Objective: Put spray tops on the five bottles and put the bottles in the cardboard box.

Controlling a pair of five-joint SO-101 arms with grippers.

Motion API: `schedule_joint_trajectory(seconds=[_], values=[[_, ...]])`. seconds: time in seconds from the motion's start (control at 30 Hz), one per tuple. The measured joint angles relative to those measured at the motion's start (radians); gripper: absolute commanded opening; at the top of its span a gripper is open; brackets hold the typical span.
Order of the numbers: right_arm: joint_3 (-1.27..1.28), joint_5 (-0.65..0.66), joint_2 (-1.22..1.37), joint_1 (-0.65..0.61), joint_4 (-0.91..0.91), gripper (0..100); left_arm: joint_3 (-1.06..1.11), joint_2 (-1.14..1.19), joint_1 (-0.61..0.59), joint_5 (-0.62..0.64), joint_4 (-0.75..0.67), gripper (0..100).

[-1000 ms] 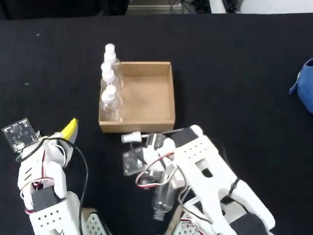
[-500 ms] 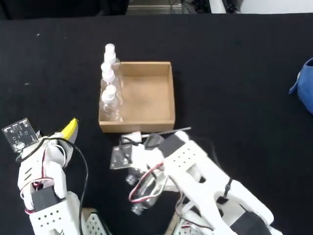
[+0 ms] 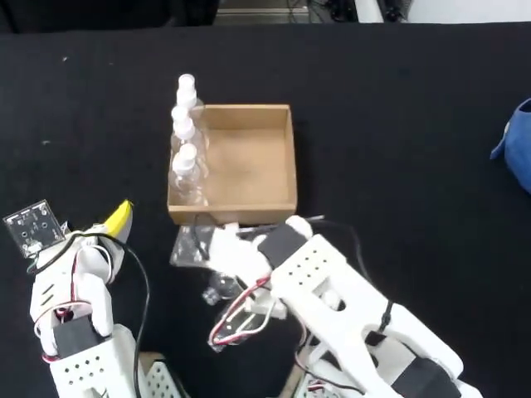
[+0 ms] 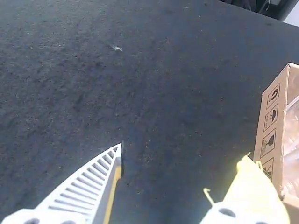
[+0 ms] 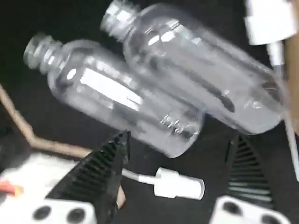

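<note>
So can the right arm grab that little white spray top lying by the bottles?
Probably yes. The right gripper is open, the spray top lies uncovered between its fingers, and the two bottles lie just past it, not over it.

Black table, blue object at edge

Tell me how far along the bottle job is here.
Done: three capped bottles stand inside the cardboard box along one wall. In hand: nothing; the right gripper, fingers open, hovers over two uncapped bottles lying on the table beside loose spray tops. Left: cap both and box them.
</note>
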Motion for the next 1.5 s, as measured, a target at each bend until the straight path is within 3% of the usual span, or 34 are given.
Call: schedule_joint_trajectory(seconds=[0.1,0.27,0.53,0.83,1.5], values=[[0.0,0.11,0.0,-0.025,0.028,30.3,0.0,0.0,0.0,0.0,0.0,24],[0.0,0.186,0.0,-0.066,0.044,30.1,0.0,0.0,-0.046,0.0,-0.008,24],[0.008,0.196,0.0,-0.216,0.031,30.0,0.0,0.0,-0.097,0.003,-0.029,24],[0.121,0.196,-0.017,-0.232,-0.157,30.0,0.0,0.0,-0.235,0.132,-0.032,24],[0.091,0.196,-0.121,-0.227,0.072,30.0,0.0,0.0,-0.239,0.14,-0.032,24]])
